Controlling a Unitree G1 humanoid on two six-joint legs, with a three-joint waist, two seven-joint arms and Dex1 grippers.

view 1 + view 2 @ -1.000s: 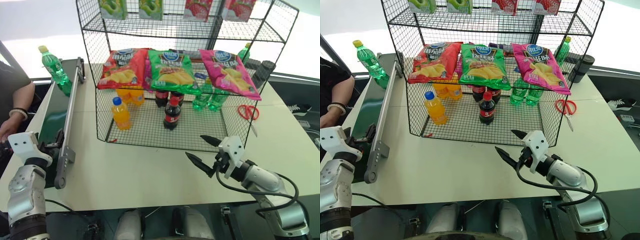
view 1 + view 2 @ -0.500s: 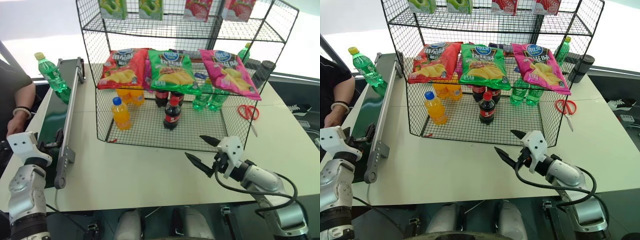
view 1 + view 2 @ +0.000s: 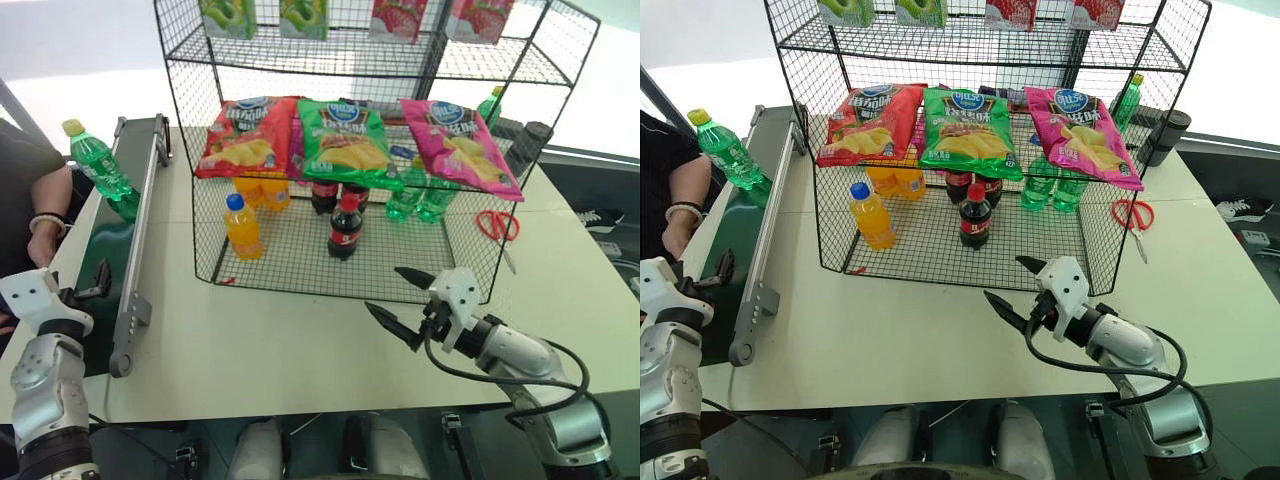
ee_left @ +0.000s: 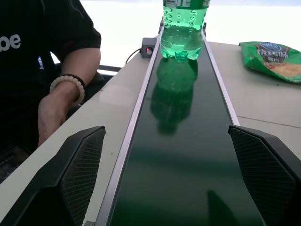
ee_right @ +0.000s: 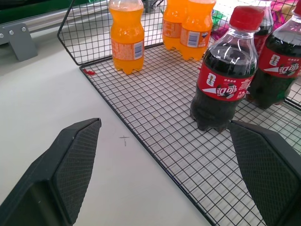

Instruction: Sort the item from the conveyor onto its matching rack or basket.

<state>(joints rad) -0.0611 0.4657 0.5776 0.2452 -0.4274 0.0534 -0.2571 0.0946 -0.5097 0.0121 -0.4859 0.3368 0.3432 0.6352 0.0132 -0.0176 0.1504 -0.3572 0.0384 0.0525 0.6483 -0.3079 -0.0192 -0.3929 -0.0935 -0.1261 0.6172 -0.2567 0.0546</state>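
The item, a green soda bottle with a yellow cap, stands upright on the conveyor, a dark-green belt along the table's left side. In the left wrist view the bottle stands farther up the belt, straight ahead of my left gripper. That gripper is open over the belt's near end, holding nothing. The black wire rack rises at the table's middle. My right gripper hovers open just before the rack's front edge, facing a cola bottle.
A person's forearm with a bead bracelet rests left of the conveyor. Chip bags lie on the rack's middle tier, with orange, cola and green bottles below. Red scissors lie on the table at right.
The green bottle has travelled along the belt toward my left gripper. The person's hand has moved a little toward the belt. Both grippers stay open.
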